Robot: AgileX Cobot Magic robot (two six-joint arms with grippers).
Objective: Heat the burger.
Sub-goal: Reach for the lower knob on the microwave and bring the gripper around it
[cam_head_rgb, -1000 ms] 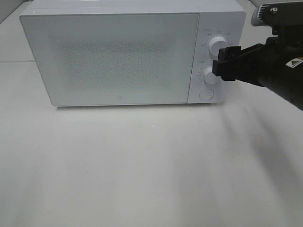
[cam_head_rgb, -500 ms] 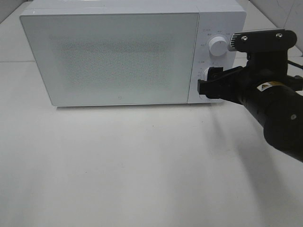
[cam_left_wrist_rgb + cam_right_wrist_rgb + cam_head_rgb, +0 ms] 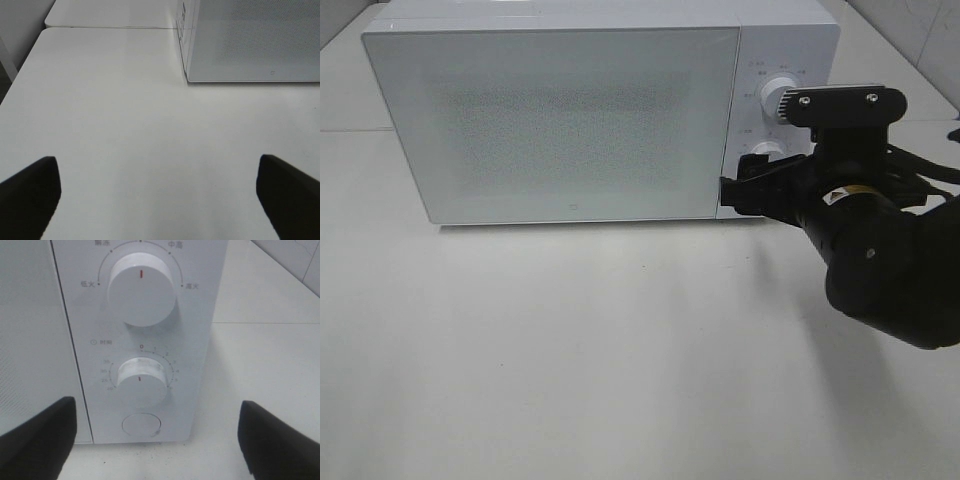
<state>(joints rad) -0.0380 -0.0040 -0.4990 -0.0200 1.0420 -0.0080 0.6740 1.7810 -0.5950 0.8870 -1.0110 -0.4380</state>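
Nearest to us, bare white table (image 3: 620, 380) fills the whole foreground. The left claw (image 3: 156, 165) hangs over it, released: its two dark fingers are spread far apart with only tabletop showing between them. It sits well short of the microwave's near corner.

Over to the right side now, and the right claw (image 3: 732, 195) is in front of the control panel, still short of it. It's released too. In the wrist view its fingers (image 3: 37, 435) splay out to either side of the panel, gripping nothing. Contact with the casing? Not yet.

Straight ahead of that claw is the round button (image 3: 142, 424), lowest on the panel. Above it comes the lower dial (image 3: 141, 380), ringed with numbers, then the upper dial (image 3: 141, 287), its red mark pointing to the top tick.

Behind it all stands the white microwave (image 3: 790, 30), square on the table with its door (image 3: 555, 120) shut flush. The speckled window gives nothing away, so the burger is not visible in any view and its place can't be told.
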